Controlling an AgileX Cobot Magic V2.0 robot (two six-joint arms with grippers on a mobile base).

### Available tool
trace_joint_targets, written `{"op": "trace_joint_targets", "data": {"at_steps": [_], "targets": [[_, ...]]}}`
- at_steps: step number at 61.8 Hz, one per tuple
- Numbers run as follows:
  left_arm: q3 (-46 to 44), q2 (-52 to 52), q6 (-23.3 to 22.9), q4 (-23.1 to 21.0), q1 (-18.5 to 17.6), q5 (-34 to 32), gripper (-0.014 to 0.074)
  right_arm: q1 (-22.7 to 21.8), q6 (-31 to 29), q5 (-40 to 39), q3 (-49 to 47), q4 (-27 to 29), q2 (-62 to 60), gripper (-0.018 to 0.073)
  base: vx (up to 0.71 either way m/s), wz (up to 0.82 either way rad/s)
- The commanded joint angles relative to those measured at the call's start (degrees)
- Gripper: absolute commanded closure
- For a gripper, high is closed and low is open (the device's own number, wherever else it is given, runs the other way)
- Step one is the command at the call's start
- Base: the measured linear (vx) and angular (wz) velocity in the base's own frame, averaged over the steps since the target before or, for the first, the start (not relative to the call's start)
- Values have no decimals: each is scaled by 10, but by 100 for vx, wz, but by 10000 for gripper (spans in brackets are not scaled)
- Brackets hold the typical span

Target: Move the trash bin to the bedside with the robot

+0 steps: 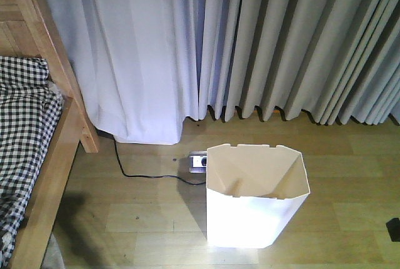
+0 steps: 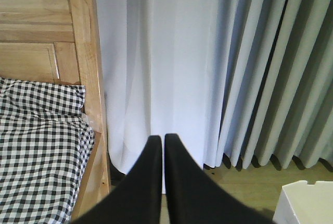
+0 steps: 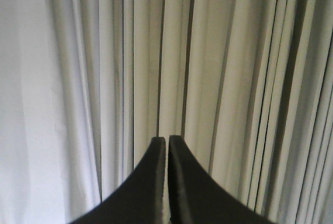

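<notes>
My left gripper [image 2: 162,139], jaws together, sees the trash bin [image 2: 304,203] at four o'clock, bed [image 2: 41,146] at nine. My right gripper [image 3: 167,140], also closed, shows only curtains [image 3: 208,52]. The front view shows the bin [image 1: 256,203] standing upright on the floor, well apart from the bed [image 1: 37,156].

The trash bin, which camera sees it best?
The exterior front-facing view: the whole white trash bin stands on the floor, open top visible. The left wrist view catches only a corner of its rim. The right wrist view shows just curtains.
</notes>
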Motion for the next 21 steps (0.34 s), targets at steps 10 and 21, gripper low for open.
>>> {"op": "trace_joint_targets", "data": {"at_steps": [10,21], "targets": [[16,-5,-5,-5,-3,-42,602,-3,-5,-39,10,1,-5,570,0,0],[16,-5,-5,-5,-3,-42,602,-3,-5,-39,10,1,-5,570,0,0]]}}
